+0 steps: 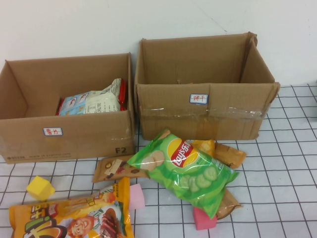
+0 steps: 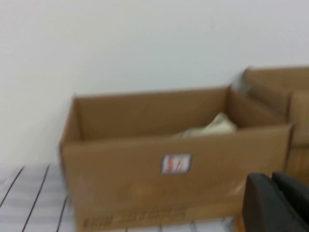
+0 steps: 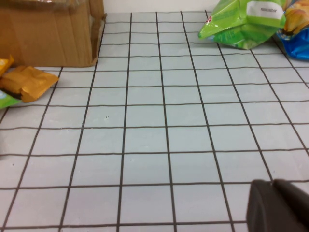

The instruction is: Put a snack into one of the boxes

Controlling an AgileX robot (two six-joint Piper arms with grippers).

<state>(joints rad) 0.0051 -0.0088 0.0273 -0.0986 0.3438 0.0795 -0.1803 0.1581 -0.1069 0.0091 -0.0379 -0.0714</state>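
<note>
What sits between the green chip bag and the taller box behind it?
A golden-orange snack bag sits between the green chip bag and the taller box, whose top is open. The left gripper faces the shorter box; the right gripper hangs over bare table. Both are shut.
</note>
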